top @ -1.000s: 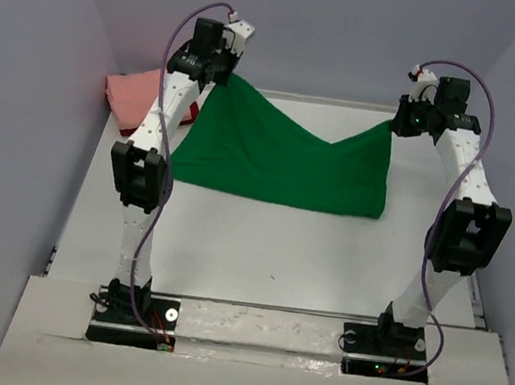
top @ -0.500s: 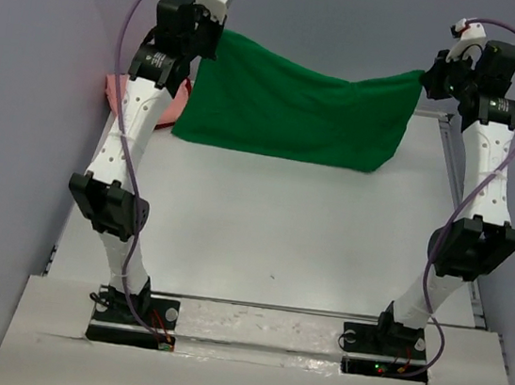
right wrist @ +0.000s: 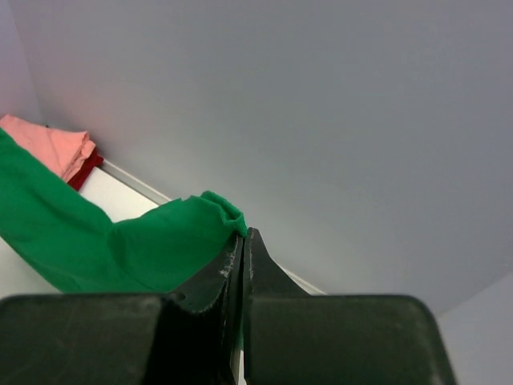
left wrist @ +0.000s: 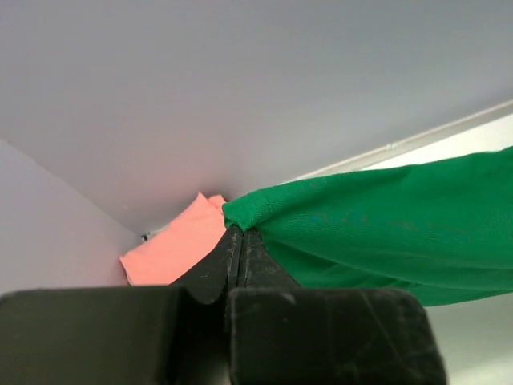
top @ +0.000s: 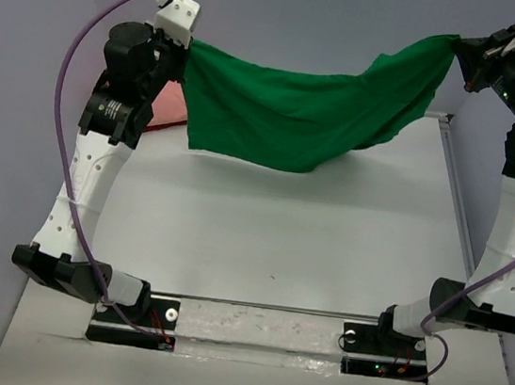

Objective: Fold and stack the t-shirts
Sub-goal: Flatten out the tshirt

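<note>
Two end effectors [top: 189,48] [top: 458,45] clamp green tee [top: 287,111] corners; lower edge hangs free.

A flat white bench top [top: 280,234] is boxed in by plain pale lavender-grey walls [top: 337,23]. A silver metal rail [top: 259,321] runs along its near edge and a thinner metal strip [top: 459,200] along its right edge. A tiny dark speck [top: 272,275] lies mid-bench, toward the near edge.
</note>
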